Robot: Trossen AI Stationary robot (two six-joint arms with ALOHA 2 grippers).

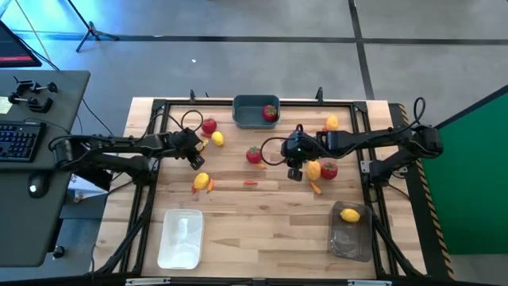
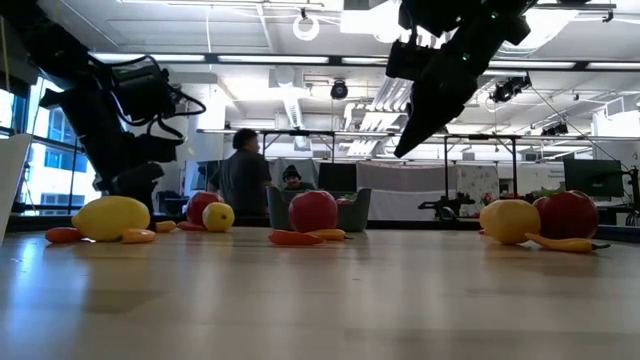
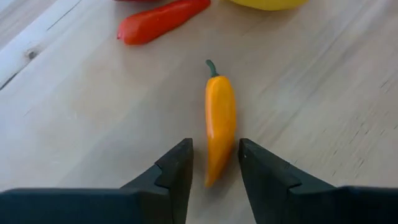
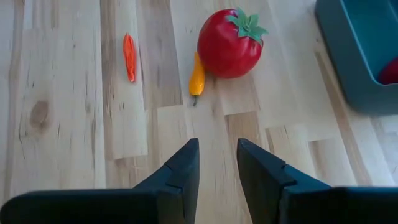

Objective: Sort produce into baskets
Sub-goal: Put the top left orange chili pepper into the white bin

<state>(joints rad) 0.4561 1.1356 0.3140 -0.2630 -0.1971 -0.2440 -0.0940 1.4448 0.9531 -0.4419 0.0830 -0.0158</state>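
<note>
My left gripper (image 3: 214,168) sits low over the wood with its fingers parted a little, one on each side of the narrow end of an orange pepper (image 3: 220,118) that lies flat on the table (image 1: 262,222); I cannot tell whether the pads touch it. A red pepper (image 3: 163,21) lies just beyond it, next to the edge of a yellow lemon (image 1: 202,181). My right gripper (image 4: 217,165) hangs above bare boards near the table's middle, fingers slightly apart and holding nothing. Ahead of it a red tomato (image 4: 229,43) with a green top rests with a small orange pepper piece (image 4: 197,78) touching its side, and a thin red pepper piece (image 4: 129,57) lies apart from both. From overhead I see the blue-grey basket (image 1: 255,111) at the far edge with one tomato inside, the white basket (image 1: 181,238) at the near left, and the smoky basket (image 1: 350,232) at the near right holding one lemon. An orange and another tomato lie together just right of the right gripper. In the low view, people stand in the room behind.
</note>
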